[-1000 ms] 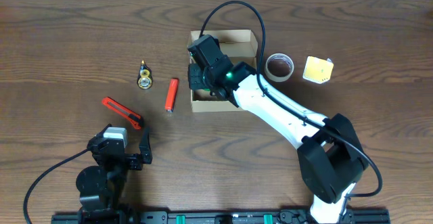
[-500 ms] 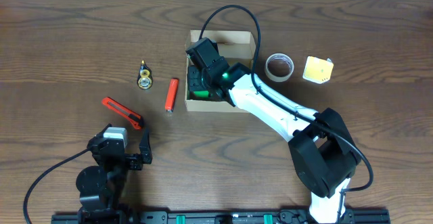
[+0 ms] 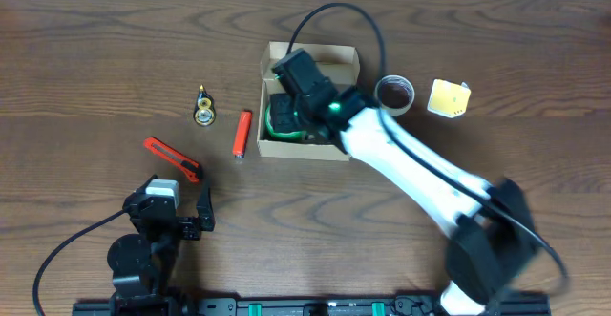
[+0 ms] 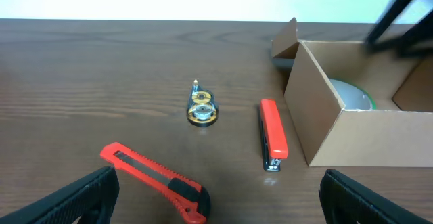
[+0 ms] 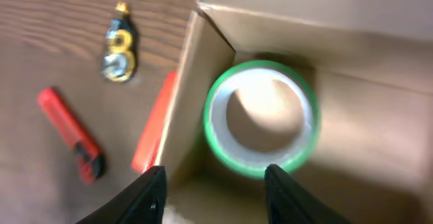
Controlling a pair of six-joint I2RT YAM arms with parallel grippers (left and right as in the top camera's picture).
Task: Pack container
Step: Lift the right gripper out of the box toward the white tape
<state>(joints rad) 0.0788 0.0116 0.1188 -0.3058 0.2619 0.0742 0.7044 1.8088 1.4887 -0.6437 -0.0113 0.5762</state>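
Since a second ago the right arm (image 3: 410, 163) has swung, its forearm now blurred, and its wrist has moved back enough to uncover a green tape roll (image 5: 260, 168) in the container (image 3: 346, 64). The container has also slid a little to the left across the tabletop (image 3: 535, 39).

The right jaws are spread and hold nothing. In the right wrist view their left tip stands to the left of the roll and the right one at the near edge of the roll, which lies flat on the box floor directly below them. The container is straight under these jaws, with its near-left wall just beneath the left tip.

The left jaws are also released and empty. They are held well above the table, with the container well ahead of them and off to their right. A red stapler (image 4: 272, 136) lies ahead of them just beside the box wall, and a red utility knife (image 4: 152, 180) lies close in front.

The container looks like thin plain cardboard. It is likely light, so a side nudge would push it along the wood, and its walls would bow under a hard squeeze. The best hold would be a pinch over the top edge of one wall near a corner, where the folds stiffen it. Otherwise one set of jaws could brace an outer wall while the other loads. A flap stands up at the far corner. It should fold with little force, but the box may need steadying when it does.
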